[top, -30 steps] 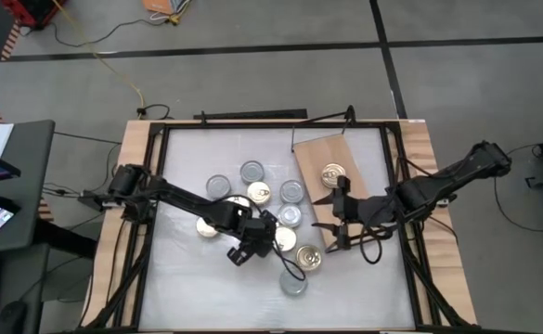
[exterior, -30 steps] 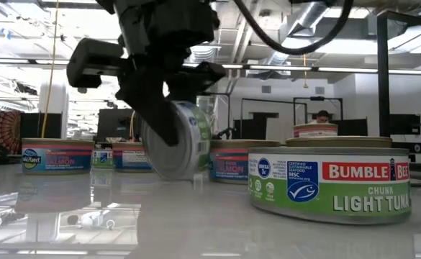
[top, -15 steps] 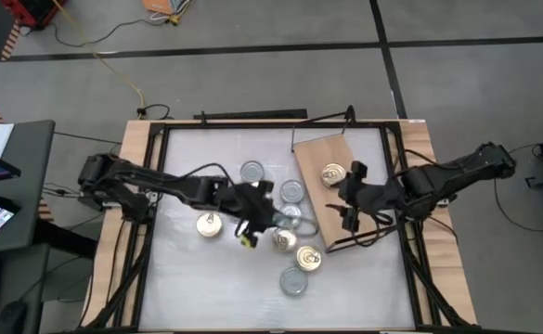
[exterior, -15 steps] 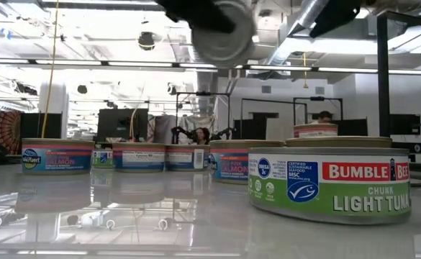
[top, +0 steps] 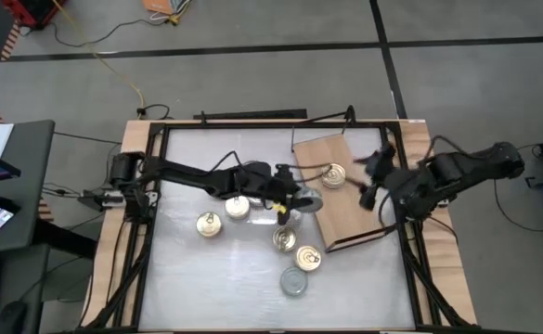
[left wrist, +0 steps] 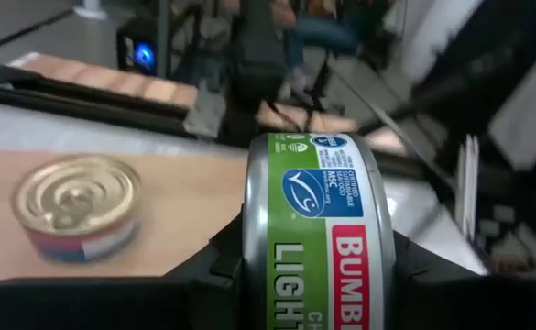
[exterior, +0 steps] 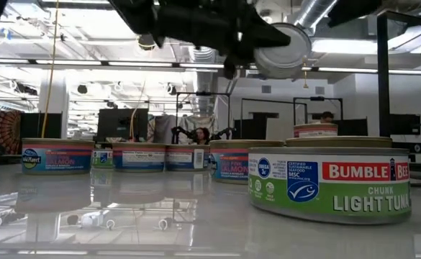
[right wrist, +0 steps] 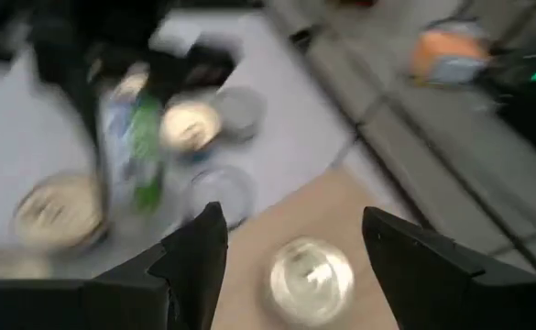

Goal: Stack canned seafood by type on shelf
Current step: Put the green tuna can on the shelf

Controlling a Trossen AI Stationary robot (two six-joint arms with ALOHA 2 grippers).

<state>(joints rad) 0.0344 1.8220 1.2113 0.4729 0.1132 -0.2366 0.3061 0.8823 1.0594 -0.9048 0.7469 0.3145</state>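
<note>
The board (top: 343, 190) serves as the landmark. Well off its left edge, loose cans lie on the white tabletop (top: 187, 274): a gold-lidded can (top: 208, 224) farthest from the board, another gold can (top: 237, 207) nearer, then two more gold cans (top: 285, 240) and (top: 307, 258) and a silver-lidded can (top: 293, 282) near the board's front-left corner.

The left gripper (top: 288, 196) hangs just beside the board's left edge, clenched on a tuna can (left wrist: 318, 234) held on edge, label outward, well clear of the tabletop in the low view. The left wrist view shows its green label squeezed between the two dark fingers (left wrist: 214, 266), with the board beyond.

On the board itself stands one salmon can (top: 332, 174) with a gold lid, upright, toward the back. No other can shows on the board.

Past the board's right edge, the right gripper (top: 375, 176) waits above the board's right part, its jaws spread and holding nothing; its wrist view looks down on the salmon can between its fingers.

The step in hand appears to be carrying the tuna can over to the board. The next move would call for turning the can flat and setting it on bare wood apart from the salmon can, since the two seem to be different kinds, then loosening the grip.
</note>
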